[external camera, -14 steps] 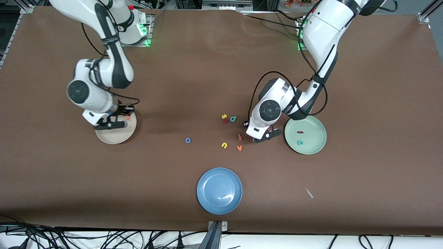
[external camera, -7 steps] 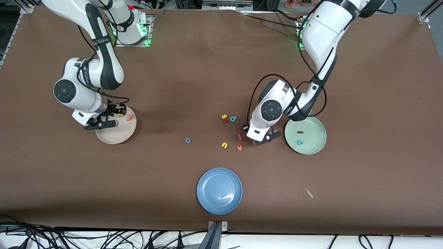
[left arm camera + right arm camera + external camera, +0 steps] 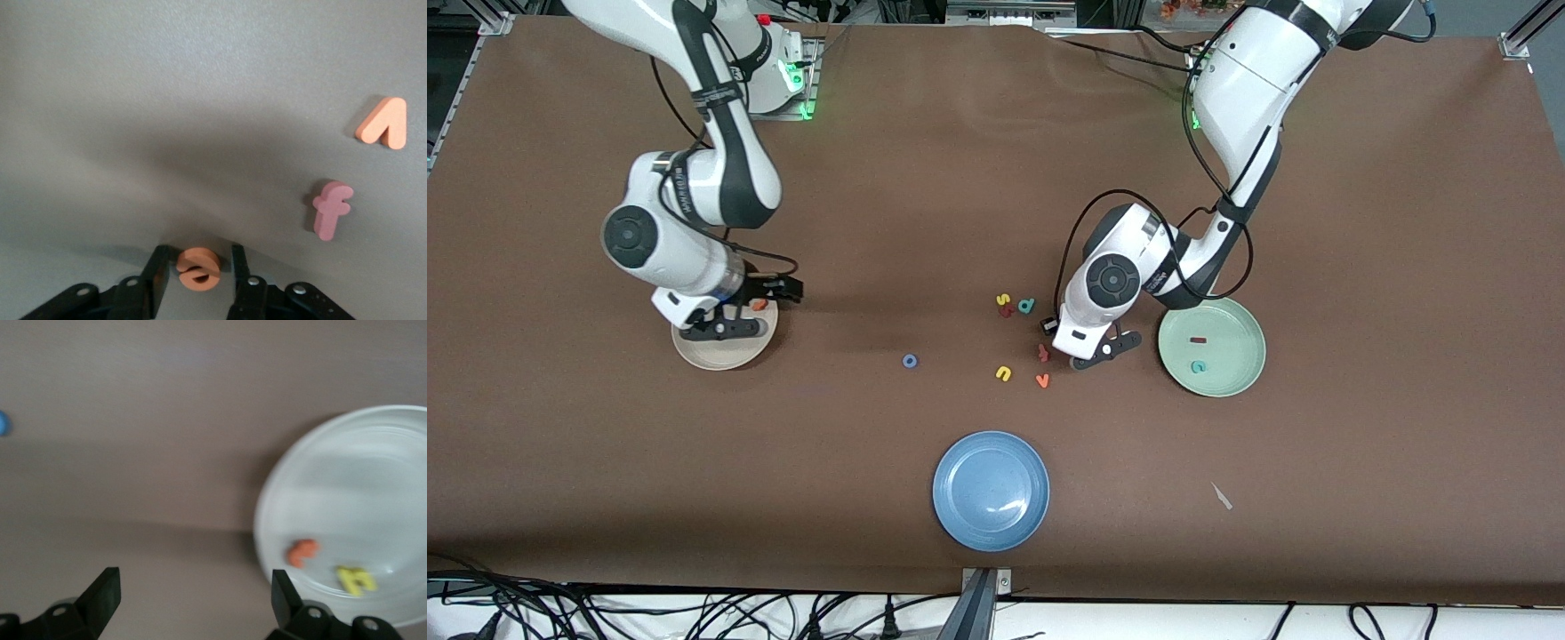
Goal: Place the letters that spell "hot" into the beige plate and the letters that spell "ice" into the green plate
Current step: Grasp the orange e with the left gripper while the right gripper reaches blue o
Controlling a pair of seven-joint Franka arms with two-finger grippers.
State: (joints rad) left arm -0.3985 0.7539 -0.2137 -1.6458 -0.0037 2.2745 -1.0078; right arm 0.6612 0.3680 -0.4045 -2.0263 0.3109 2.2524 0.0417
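Front view, from the right arm's end of the table to the left arm's; the beige plate (image 3: pixel 713 361) is round, shallow and smooth-glazed; it holds the orange t (image 3: pixel 759 304), lying flat near the rim; the right wrist view shows that t (image 3: pixel 301 552) with the yellow h (image 3: pixel 355 580) beside it, both flat on the plate floor (image 3: pixel 373 487). My right gripper (image 3: pixel 751 309) hangs over this plate's rim; it gapes wide (image 3: pixel 193 600) and has hold of nothing.

The blue o (image 3: pixel 909 360), a small foam ring, lies flat on the brown table cover (image 3: pixel 1360 267), well apart from both plates. The blue plate (image 3: pixel 944 491) sits nearest the front camera.

A loose cluster lies mid-table: yellow s (image 3: pixel 1002 300), teal d (image 3: pixel 1027 306), yellow u (image 3: pixel 1003 373), orange v (image 3: pixel 1041 380), pinkish f (image 3: pixel 1042 353); all are thick, matte foam.

My left gripper (image 3: pixel 1107 351) is down at the table between the pinkish f and the green plate (image 3: pixel 1227 391); the left wrist view shows the orange e (image 3: pixel 198 269) lying flat, face up, within the gripper (image 3: pixel 199 275); whether it is clamped I cannot tell.

The green plate, same form as the beige, holds the dark red i (image 3: pixel 1198 340), a bar with its long axis running along the table's length, and the teal c (image 3: pixel 1199 365), nearer the front camera than the i.
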